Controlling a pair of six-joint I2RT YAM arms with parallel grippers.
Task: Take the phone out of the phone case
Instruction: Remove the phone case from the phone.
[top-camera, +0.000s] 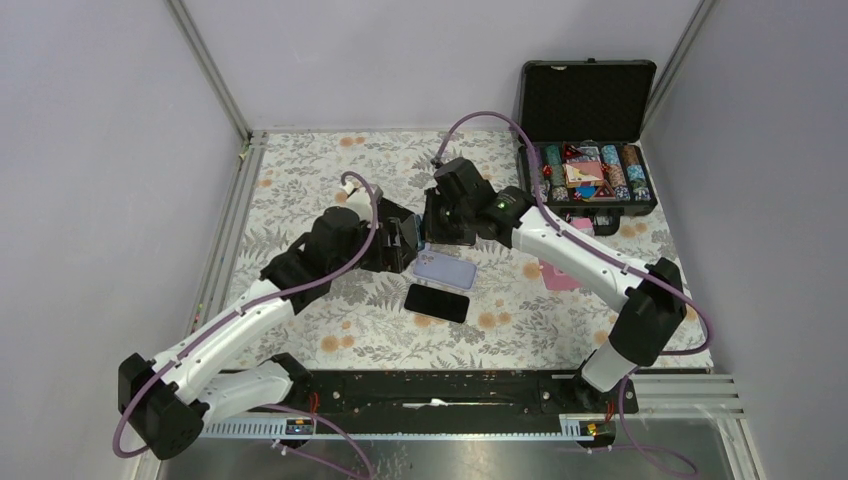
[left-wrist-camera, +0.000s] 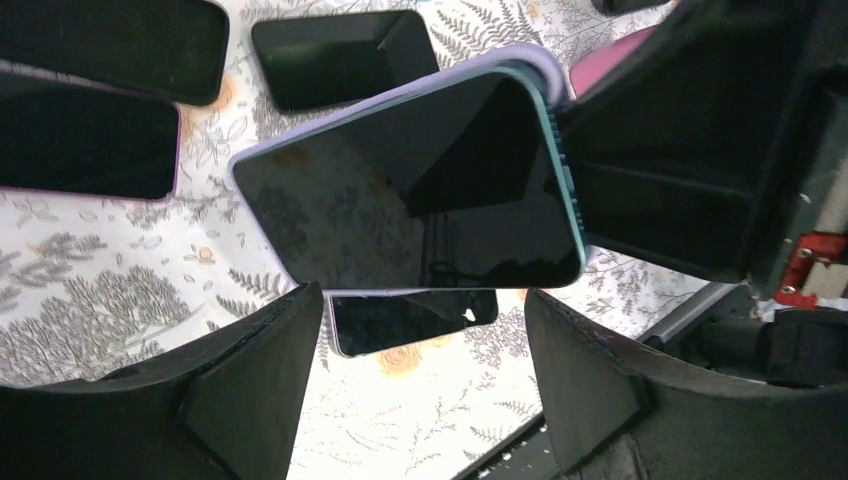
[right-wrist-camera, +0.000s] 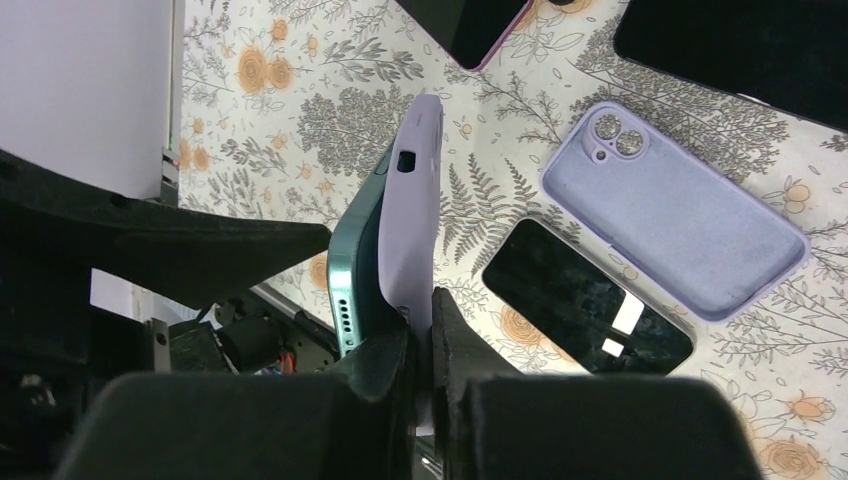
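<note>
Enclosure: plain grey walls with aluminium corner posts. The table is covered with a floral cloth, grey ferns and orange blooms. An open black chip case sits at the far right corner, lid upright.

Both arms meet mid-table. The right gripper is clamped on the lower edge of the lilac phone case, held on edge above the cloth. The teal phone is still in it, its bottom edge peeled away. The left gripper has its jaws spread, facing the phone's screen; contact cannot be told.

On the cloth lie a second lilac case, open side up, and beside it a black phone.
</note>
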